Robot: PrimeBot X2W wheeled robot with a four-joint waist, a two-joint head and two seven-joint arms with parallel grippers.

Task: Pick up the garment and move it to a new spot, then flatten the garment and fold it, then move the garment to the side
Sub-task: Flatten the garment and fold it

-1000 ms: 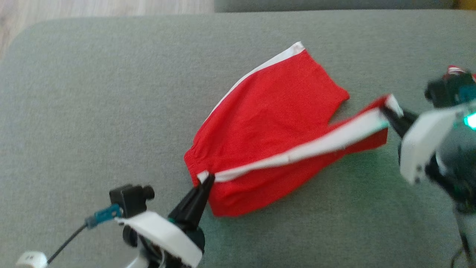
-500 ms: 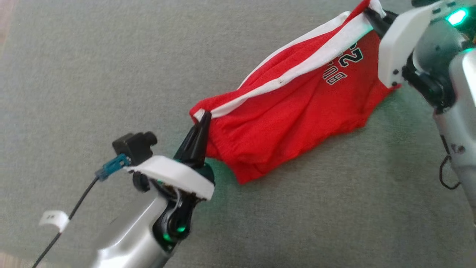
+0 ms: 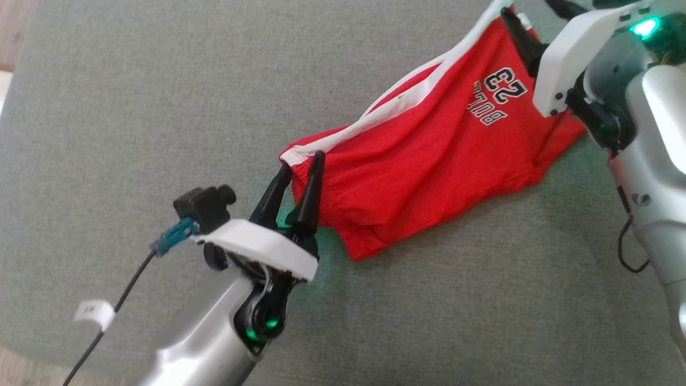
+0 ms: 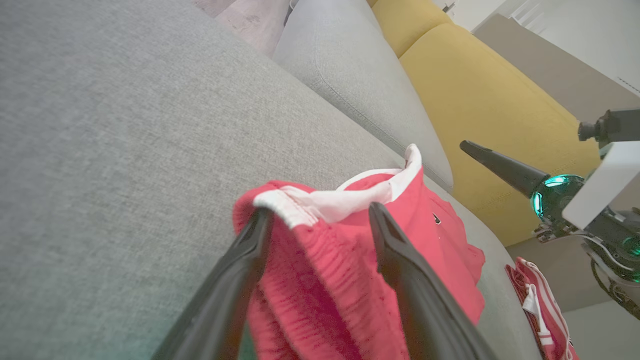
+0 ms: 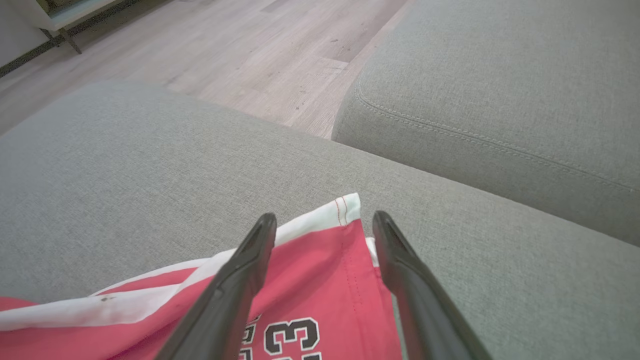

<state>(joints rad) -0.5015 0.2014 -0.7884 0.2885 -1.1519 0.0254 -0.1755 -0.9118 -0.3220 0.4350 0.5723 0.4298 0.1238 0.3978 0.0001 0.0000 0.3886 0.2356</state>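
Nearest you, the left end effector [image 3: 303,163] stands wide, its fingers either side of the waistband corner of the red shorts [image 3: 429,155], gripping nothing. The shorts lie rumpled on the grey sofa seat [image 3: 134,107], and folding looks to be your step: the near striped side has just been carried over to the far edge and let go. Farther off, the right end effector [image 5: 324,217] is just as wide over the hem corner. Beyond it the seat's edge falls to the floor [image 5: 225,60]. There is bare seat to the left.

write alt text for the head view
Red shorts with a white side stripe and the number 23 lie rumpled on a grey cushion. The left tool, open, straddles the waistband corner at lower left; the right tool, open, sits at the leg hem at upper right.
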